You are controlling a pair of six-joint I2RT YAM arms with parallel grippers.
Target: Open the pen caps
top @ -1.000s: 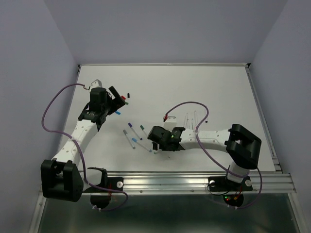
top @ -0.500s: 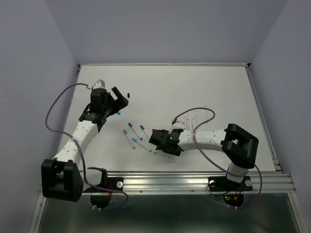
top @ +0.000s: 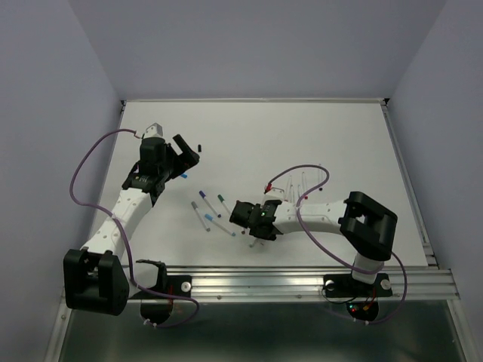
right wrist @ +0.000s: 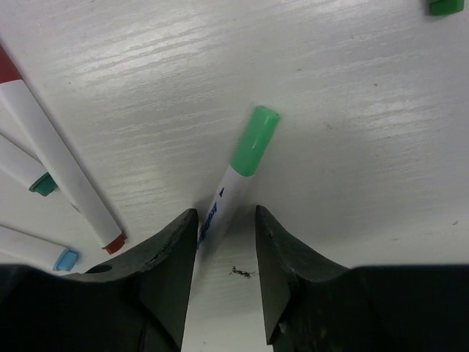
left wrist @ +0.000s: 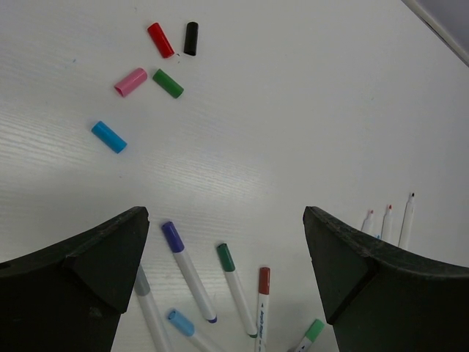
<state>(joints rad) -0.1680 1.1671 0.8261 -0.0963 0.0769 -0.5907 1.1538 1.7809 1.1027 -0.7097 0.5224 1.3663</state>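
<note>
White table (right wrist: 352, 88); green-capped white pen (right wrist: 245, 158) straddled by right claw (right wrist: 225, 220), narrowly apart, unclamped; left claw (left wrist: 225, 220) wide apart.

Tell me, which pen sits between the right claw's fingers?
The pen with the light green cap: its white barrel runs between the right gripper's fingers. The red-capped pen and the others lie off to one side, outside them.

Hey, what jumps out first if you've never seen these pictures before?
The right gripper hangs low over the table, its jaws straddling the barrel of a green-capped pen. Five loose caps, red, black, pink, green and blue, lie scattered beyond the wide-open left gripper.
</note>
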